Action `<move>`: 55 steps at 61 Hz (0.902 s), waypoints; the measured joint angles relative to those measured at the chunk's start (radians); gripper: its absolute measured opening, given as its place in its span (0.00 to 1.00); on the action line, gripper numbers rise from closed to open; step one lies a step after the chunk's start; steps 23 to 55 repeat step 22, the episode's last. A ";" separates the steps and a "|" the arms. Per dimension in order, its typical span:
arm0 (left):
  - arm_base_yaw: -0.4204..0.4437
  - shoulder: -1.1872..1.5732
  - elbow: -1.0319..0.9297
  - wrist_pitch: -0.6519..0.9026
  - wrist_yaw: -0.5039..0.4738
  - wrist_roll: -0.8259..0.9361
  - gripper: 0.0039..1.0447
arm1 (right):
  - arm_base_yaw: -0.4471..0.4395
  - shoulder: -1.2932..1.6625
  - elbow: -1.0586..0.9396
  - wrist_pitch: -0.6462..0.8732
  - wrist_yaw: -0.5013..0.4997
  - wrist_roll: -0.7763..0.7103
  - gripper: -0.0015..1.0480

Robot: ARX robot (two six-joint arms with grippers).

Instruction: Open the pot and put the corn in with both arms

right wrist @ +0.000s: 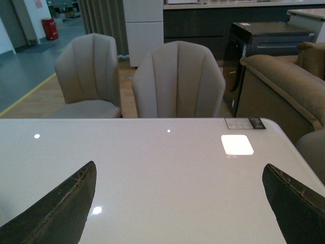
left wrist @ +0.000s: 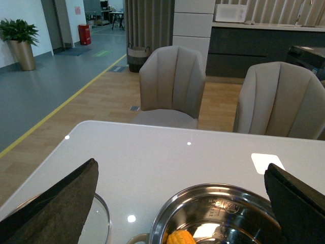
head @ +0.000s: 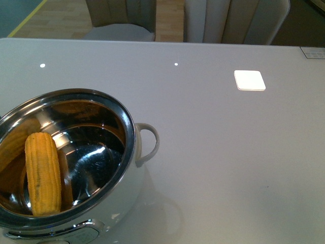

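With the bare yellow corn cob [head: 43, 173] already lying inside the white electric pot's [head: 66, 162] steel bowl, lid off (glass lid [left wrist: 96, 223] beside the pot), both arms should withdraw clear. Left claw [left wrist: 177, 203] and right claw [right wrist: 177, 203] stand spread, empty, above the pale bench [head: 228, 152].

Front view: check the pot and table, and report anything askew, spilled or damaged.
Nothing stands out. The large white electric pot with a shiny steel bowl sits open on the glossy white table, with the bare yellow corn cob leaning against its inner wall. No spill or damage shows.
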 joint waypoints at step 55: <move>0.000 0.000 0.000 0.000 0.000 0.000 0.93 | 0.000 0.000 0.000 0.000 0.000 0.000 0.92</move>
